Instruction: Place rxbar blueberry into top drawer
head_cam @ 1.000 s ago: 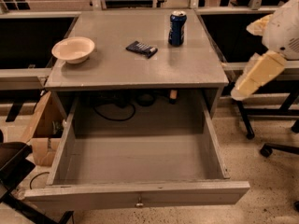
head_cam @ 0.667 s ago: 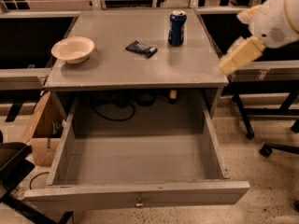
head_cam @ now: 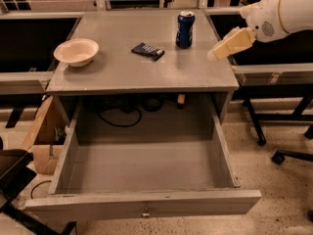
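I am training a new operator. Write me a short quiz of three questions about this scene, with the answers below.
1. True or false: the top drawer is pulled open.
2. Where does the rxbar blueberry lie?
A. On the tabletop, between the bowl and the can
B. Inside the drawer
C. Inside the bowl
3. In a few words: where is the gripper, and does it touch the bar?

Key
1. True.
2. A.
3. It is in the air at the right edge of the tabletop, to the right of the can. It does not touch the bar.
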